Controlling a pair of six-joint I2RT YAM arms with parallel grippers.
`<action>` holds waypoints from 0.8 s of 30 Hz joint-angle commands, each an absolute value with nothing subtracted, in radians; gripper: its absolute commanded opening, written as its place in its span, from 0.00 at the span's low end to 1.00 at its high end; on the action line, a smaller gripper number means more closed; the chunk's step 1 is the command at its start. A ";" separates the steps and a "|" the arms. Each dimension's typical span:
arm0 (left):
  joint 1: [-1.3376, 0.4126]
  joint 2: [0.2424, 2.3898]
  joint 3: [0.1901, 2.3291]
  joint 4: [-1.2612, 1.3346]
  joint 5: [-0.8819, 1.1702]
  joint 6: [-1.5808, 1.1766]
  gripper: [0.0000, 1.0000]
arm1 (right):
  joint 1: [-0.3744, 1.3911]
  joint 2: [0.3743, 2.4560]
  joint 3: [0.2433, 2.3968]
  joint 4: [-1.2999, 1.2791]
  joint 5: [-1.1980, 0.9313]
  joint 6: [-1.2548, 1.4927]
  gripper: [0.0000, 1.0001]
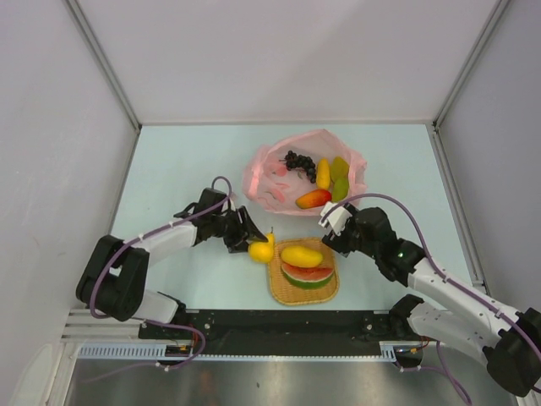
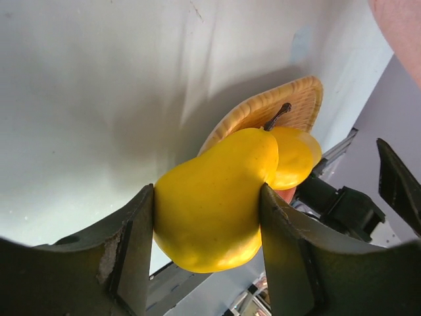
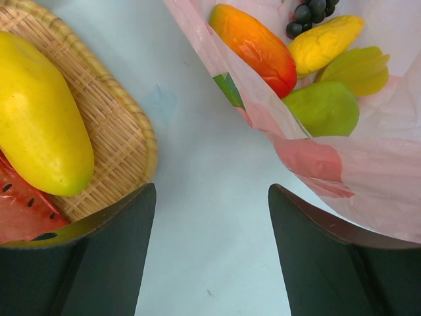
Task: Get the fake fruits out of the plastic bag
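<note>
My left gripper is shut on a yellow pear-shaped fruit with a brown stem, held just left of the woven tray. A yellow mango and a watermelon slice lie on the tray. The pink plastic bag lies open behind, holding dark grapes, a yellow fruit, a green pear and a red-orange fruit. My right gripper hangs open and empty between tray and bag.
White walls close in the pale table on the left, back and right. The black rail with both arm bases runs along the near edge. The right arm's cable arcs over the table beside the bag.
</note>
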State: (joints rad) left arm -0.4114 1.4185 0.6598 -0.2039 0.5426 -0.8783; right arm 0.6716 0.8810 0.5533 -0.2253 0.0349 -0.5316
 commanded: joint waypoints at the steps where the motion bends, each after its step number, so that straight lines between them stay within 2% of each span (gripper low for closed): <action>1: -0.449 1.352 0.707 -0.287 0.463 -0.838 0.00 | 0.666 0.847 0.540 -0.192 0.017 -0.532 0.74; 15: -0.508 1.465 0.718 -0.164 0.548 -0.856 0.00 | 0.649 0.776 0.462 -0.190 0.011 -0.522 0.74; 17: -0.512 1.482 0.733 -0.153 0.548 -0.856 0.09 | 0.647 0.764 0.456 -0.196 0.011 -0.522 0.75; 18: -0.512 1.495 0.738 -0.167 0.543 -0.854 0.16 | 0.647 0.759 0.456 -0.201 -0.001 -0.520 0.75; 19: -0.514 1.502 0.745 -0.175 0.540 -0.854 0.28 | 0.649 0.753 0.456 -0.204 -0.017 -0.520 0.75; 21: -0.514 1.514 0.747 -0.181 0.540 -0.856 0.40 | 0.653 0.746 0.459 -0.221 -0.026 -0.522 0.77; 23: -0.514 1.520 0.755 -0.175 0.549 -0.854 0.44 | 0.660 0.742 0.474 -0.257 -0.052 -0.522 0.78; 24: -0.514 1.525 0.776 -0.173 0.551 -0.851 0.49 | 0.664 0.745 0.483 -0.274 -0.061 -0.519 0.79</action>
State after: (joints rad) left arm -0.4980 1.4963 0.7311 -0.1822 0.5610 -0.8627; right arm 0.6525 0.7631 0.4545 -0.2298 -0.0090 -0.5293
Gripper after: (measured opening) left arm 0.595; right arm 0.775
